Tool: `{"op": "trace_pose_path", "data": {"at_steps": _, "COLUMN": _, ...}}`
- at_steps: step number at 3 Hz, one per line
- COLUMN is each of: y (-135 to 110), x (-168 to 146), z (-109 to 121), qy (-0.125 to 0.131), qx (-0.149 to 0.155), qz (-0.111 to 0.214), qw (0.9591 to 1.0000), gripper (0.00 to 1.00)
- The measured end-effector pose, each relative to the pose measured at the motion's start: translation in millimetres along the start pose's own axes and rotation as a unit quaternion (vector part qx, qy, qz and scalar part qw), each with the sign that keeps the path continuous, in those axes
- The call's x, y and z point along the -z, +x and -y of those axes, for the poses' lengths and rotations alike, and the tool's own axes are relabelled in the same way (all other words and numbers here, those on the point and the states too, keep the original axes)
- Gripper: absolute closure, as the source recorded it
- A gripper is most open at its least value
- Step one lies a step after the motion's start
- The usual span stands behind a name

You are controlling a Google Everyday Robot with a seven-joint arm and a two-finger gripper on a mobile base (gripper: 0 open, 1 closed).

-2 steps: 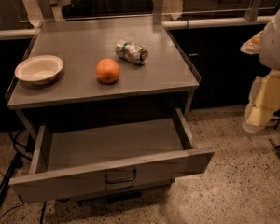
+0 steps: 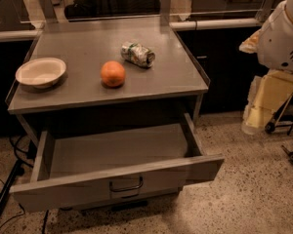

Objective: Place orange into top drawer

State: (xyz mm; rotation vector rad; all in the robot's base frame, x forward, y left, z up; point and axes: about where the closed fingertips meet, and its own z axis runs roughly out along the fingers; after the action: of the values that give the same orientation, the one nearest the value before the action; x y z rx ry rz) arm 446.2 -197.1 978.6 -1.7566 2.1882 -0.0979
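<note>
Three things are sitting on the grey cabinet top (image 2: 180,79), spaced out from left to right. Farthest left, a white bowl (image 2: 40,72) is resting upright close to the left edge. To its right, near the middle of the surface and toward the front, the orange (image 2: 113,73) is sitting on its own, touching neither the bowl nor anything else. Just behind it and a little to the right, a dented silver-green can (image 2: 137,54) is lying on its side, near the fruit but with a gap between them.

Below the surface, the top drawer (image 2: 73,189) is standing pulled well out toward the camera, its grey inner floor showing between the two side walls. A small curved handle (image 2: 126,185) is sitting at the centre of its flat front panel. The orange is lying up on the cabinet, above and behind the open drawer, not inside it.

Past the cabinet's right corner, the speckled floor (image 2: 244,199) is spreading out. At the far right, the white arm (image 2: 283,33) is reaching in from the frame edge, and the gripper (image 2: 256,118) is hanging beneath it, pale yellow, pointing down and slightly left. It is hovering beside the cabinet, higher than the top surface, and well apart from the orange. Whether it is open or closed I cannot tell, and it is carrying nothing that shows.
</note>
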Motion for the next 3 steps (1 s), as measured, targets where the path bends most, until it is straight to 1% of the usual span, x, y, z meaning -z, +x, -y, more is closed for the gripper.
{"op": "trace_pose_path", "data": {"at_steps": 1, "y": -25.4, "x": -4.0, "z": 1.4, "qy": -0.004, "qx": 0.016, "qz": 0.022, "qw": 0.9996, "gripper": 0.00}}
{"op": "trace_pose_path", "data": {"at_steps": 2, "y": -25.5, "x": -3.9, "z": 1.4, "qy": -0.004, "qx": 0.016, "qz": 0.022, "qw": 0.9996, "gripper": 0.00}}
{"op": "trace_pose_path", "data": {"at_steps": 3, "y": -33.1, "x": -17.4, "z": 15.6, "qy": -0.003, "qx": 0.017, "qz": 0.038, "qw": 0.9991, "gripper": 0.00}}
